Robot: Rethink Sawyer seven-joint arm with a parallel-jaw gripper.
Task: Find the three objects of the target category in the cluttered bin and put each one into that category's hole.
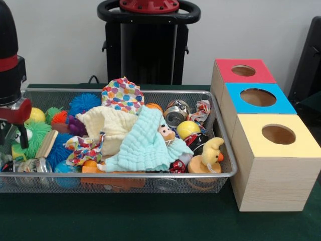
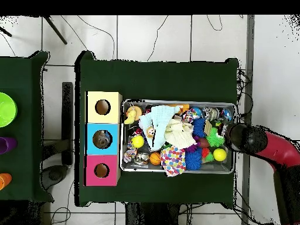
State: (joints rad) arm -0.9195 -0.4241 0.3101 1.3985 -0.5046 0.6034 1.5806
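A wire mesh bin (image 1: 220, 175) (image 2: 179, 170) is piled with clutter. On top lie a light-blue cloth (image 1: 148, 143), a cream cloth (image 1: 113, 125) and a polka-dot cloth (image 1: 122, 95) (image 2: 173, 159). Around them sit crushed cans (image 1: 175, 114), a yellow ball (image 1: 187, 128) (image 2: 137, 141), a yellow duck toy (image 1: 210, 153) (image 2: 132, 114) and spiky balls in blue (image 1: 84, 103) and green (image 1: 35, 135). Beside the bin stand three boxes with round holes: red (image 1: 244, 71) (image 2: 101, 170), blue (image 1: 258, 98) (image 2: 102, 139), yellow (image 1: 278, 134) (image 2: 102, 106). My gripper (image 1: 12, 125) (image 2: 237, 136) hangs over the bin's end farthest from the boxes.
The red and black arm (image 2: 275, 149) reaches in over the bin's short side. A second dark table at the overhead view's left edge carries a green bowl (image 2: 4, 109) and small purple and orange items. Dark green cloth (image 1: 150, 216) covers the table around the bin.
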